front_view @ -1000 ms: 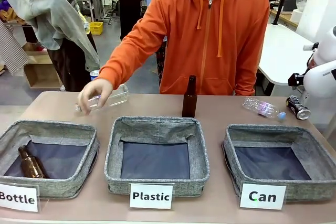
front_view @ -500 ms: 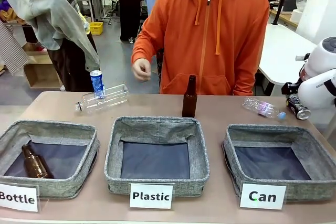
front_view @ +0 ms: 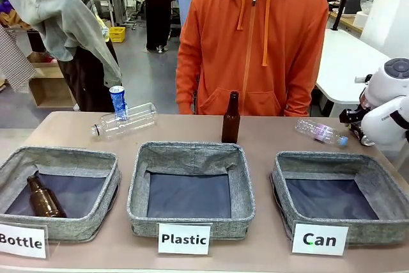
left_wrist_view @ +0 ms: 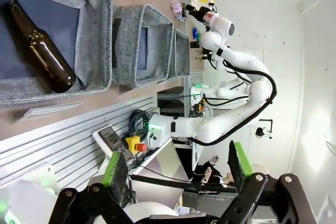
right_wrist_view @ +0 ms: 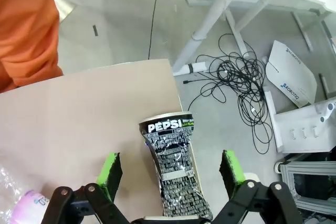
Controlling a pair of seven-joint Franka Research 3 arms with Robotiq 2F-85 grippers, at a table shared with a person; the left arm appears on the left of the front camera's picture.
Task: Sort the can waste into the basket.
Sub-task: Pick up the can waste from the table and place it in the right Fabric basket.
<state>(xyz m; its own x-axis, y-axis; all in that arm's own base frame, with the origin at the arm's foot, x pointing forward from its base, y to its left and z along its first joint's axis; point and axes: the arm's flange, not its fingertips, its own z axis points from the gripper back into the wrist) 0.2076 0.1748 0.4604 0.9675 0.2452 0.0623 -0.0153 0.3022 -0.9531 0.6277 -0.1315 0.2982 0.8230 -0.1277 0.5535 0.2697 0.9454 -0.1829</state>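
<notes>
Right gripper (right_wrist_view: 170, 167) pads spread wide, straddling without touching the crumpled black-and-silver can (right_wrist_view: 169, 182) lying at the tan table (right_wrist_view: 79, 119) edge; glossy blue can (front_view: 117, 101) upright against a clear plastic bottle (front_view: 134, 119), well apart from the grey woven square basket (front_view: 323, 162); left gripper (left_wrist_view: 176, 165) likewise apart.
</notes>
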